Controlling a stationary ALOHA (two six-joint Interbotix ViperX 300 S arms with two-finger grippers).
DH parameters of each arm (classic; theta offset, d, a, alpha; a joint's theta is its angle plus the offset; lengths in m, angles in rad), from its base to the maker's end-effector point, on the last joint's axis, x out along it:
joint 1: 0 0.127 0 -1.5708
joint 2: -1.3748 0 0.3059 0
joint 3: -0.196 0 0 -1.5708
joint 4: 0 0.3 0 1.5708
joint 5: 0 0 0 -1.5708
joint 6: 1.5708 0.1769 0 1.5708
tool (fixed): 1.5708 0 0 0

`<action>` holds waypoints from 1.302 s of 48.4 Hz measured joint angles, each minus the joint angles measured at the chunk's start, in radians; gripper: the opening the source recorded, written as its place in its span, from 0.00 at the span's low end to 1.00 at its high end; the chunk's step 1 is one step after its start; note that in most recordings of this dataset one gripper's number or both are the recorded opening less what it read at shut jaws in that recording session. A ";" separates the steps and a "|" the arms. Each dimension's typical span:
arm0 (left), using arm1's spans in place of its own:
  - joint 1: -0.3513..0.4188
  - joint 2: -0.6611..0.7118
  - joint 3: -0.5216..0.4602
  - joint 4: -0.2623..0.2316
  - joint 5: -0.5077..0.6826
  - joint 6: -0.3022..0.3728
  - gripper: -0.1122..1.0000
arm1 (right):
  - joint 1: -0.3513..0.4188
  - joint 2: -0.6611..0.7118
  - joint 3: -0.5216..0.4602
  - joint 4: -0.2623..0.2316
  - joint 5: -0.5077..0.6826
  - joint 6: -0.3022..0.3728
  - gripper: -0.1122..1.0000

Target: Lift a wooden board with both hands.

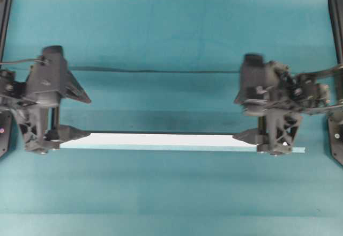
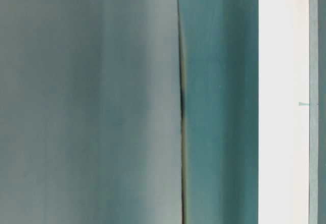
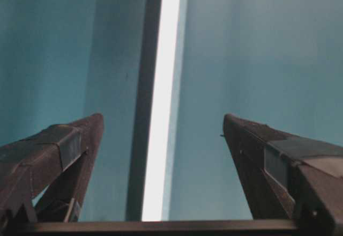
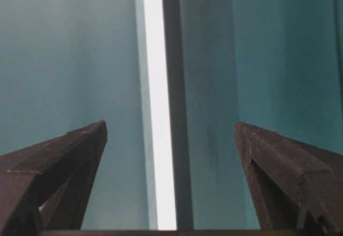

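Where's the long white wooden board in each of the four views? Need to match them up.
Overhead: long white wooden board lies horizontal, lower middle, between both grippers.
Table-level: vertical white band at right.
Left wrist: vertical, centre-left, between the open fingers.
Right wrist: vertical, centre-left, between the open fingers.
Shared landmark: the thin pale teal strip along one edge.

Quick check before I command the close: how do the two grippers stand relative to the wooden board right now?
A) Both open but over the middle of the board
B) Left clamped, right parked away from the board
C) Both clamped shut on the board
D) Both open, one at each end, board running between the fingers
D: in each wrist view the wooden board runs between spread fingers, and overhead the left gripper and right gripper sit at opposite ends.
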 measured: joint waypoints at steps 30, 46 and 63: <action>0.000 -0.150 0.018 0.000 -0.215 -0.003 1.00 | 0.000 -0.295 0.137 -0.002 -0.209 0.000 0.95; 0.000 -0.181 0.020 0.003 -0.224 -0.005 1.00 | -0.009 -0.371 0.143 -0.002 -0.245 0.000 0.95; 0.000 -0.224 0.020 0.000 -0.290 -0.003 0.99 | -0.041 -0.456 0.173 -0.002 -0.282 0.000 0.95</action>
